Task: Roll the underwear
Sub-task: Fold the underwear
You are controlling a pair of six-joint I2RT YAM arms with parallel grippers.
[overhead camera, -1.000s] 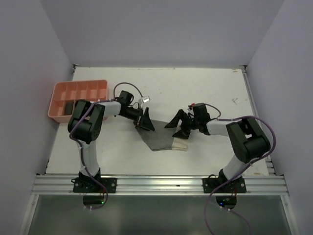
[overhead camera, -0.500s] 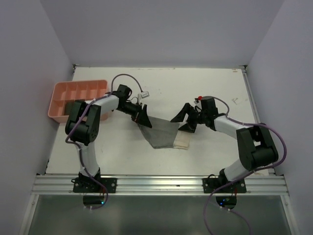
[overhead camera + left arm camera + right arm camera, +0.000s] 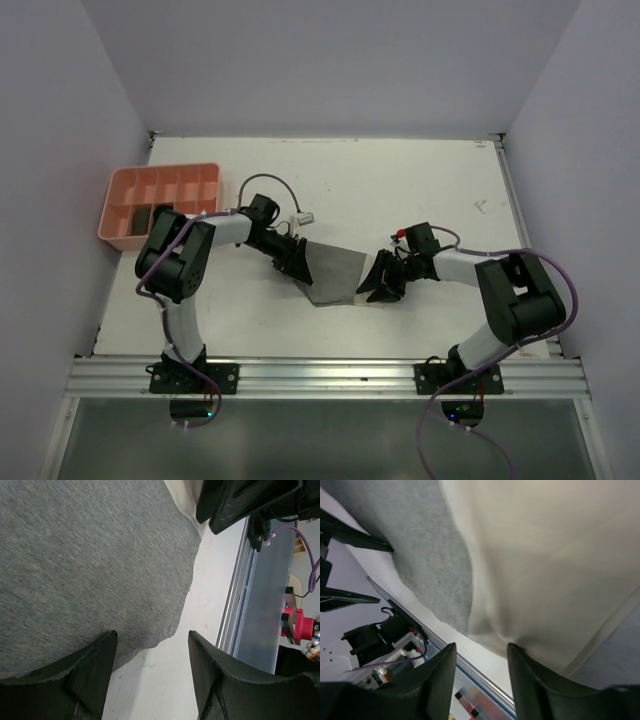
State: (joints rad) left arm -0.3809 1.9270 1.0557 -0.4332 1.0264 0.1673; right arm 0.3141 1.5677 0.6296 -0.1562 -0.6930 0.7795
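Both grippers have dropped onto the underwear (image 3: 335,272) since a second ago. The left gripper (image 3: 296,263) has slid toward the near-left corner, the right gripper (image 3: 381,282) has pulled in over the right side, and both sets of jaws have narrowed.

Underwear lies flat mid-table (image 3: 420,180), grey panel spread, cream band (image 3: 545,555) at the right end. It sits well apart from the pink tray (image 3: 160,176) at far left.

Jaws:
- Left: part open, straddling the near edge. One finger (image 3: 92,672) is over grey cloth, the other over bare table. Nothing pinched yet.
- Right: part open over the cream band's hem, fingers (image 3: 535,685) low at the cloth. No clamp visible.

Step looks like grabbing an edge to start the roll. To do it well:
- Get both pinches on the same edge at matching depth so the first fold comes up straight.
- Keep the fingertips flat to the table so they catch every layer.
- Close fully before lifting.

Risk: the left catches only one thin layer and the roll skews.

Pose: both arms are folded low with elbows out and wrists pitched down, fingers angled in toward each other across the garment.
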